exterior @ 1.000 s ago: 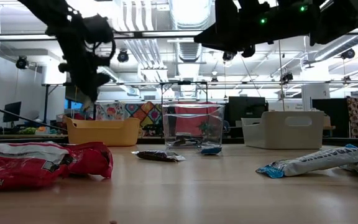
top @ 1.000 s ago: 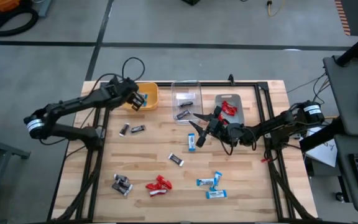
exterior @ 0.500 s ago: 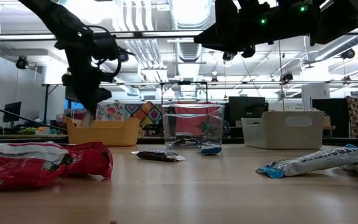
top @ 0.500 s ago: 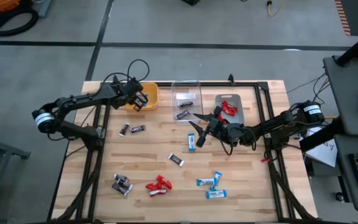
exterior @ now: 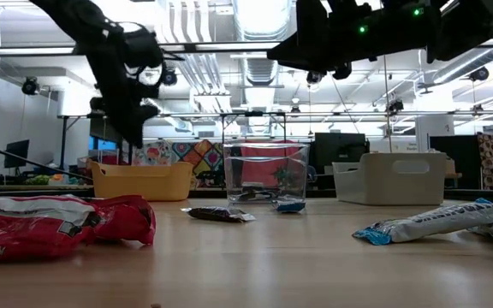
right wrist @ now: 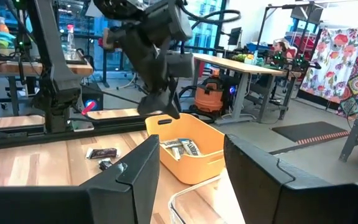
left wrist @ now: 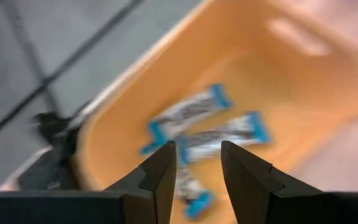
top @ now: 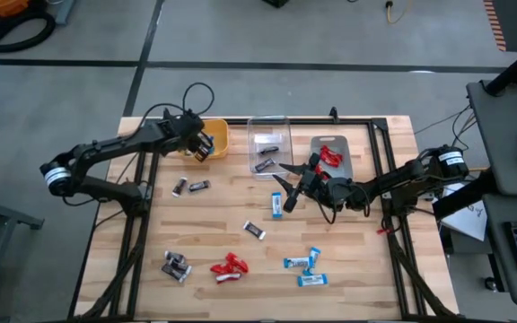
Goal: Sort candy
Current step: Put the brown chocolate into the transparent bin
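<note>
We note blue-and-white candy (left wrist: pixel 204 121) in the yellow bin (top: pixel 215 135). Red candy (top: pixel 332 154) lies in the grey bin (top: pixel 347 166). Table (top: pixel 366 260) is pale wood.

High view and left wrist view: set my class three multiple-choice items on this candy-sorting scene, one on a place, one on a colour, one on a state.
1. Where is the left gripper?
A. Above the yellow bin
B. At the near edge
C. Out of the picture

2. What colour is the candy in the grey bin?
A. Blue-and-white
B. Red
C. Brown

3. How are the left gripper's fingers?
A. Shut on red candy
B. Shut on a bin's rim
C. Open, empty

Answers:
1 A, the high view shows it at that bin's edge.
2 B, bright red wrappers lie in it.
3 C, the left wrist view shows a gap with nothing between.
</note>
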`<state>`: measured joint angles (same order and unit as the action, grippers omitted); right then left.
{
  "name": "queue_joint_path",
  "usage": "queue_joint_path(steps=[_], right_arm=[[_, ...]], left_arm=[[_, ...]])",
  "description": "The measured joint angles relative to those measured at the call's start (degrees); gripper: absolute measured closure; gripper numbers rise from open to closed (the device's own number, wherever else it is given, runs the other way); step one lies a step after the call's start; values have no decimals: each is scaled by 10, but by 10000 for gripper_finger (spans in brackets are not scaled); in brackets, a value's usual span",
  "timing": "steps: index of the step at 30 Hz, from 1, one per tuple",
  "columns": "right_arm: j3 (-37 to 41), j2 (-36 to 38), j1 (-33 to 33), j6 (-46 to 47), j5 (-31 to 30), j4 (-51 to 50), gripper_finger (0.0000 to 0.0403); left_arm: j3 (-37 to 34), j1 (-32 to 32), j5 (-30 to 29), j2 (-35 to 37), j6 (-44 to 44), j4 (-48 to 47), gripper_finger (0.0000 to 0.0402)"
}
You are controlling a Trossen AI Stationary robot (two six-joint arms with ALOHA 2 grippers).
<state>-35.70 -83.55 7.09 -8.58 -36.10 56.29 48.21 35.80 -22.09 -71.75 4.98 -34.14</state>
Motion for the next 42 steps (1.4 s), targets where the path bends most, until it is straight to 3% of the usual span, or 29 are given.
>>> queue_joint_path(steps=[5,13,22,30,42], right_arm=[[0,0,0,0,0,-3,234],[0,0,0,-5,1,-4,234],[0,0,0,-4,3,-27,230],[0,0,0,-6,5,-42,229],[0,0,0,-10,37,-58,225]], left_arm=[[6,-42,129,30,-1,-20,290],[4,-179,202,71,-17,-115,290],[-19,-293,168,51,10,-120,290],[-20,-300,91,-3,58,-122,289],[-20,-291,62,-141,65,-126,289]])
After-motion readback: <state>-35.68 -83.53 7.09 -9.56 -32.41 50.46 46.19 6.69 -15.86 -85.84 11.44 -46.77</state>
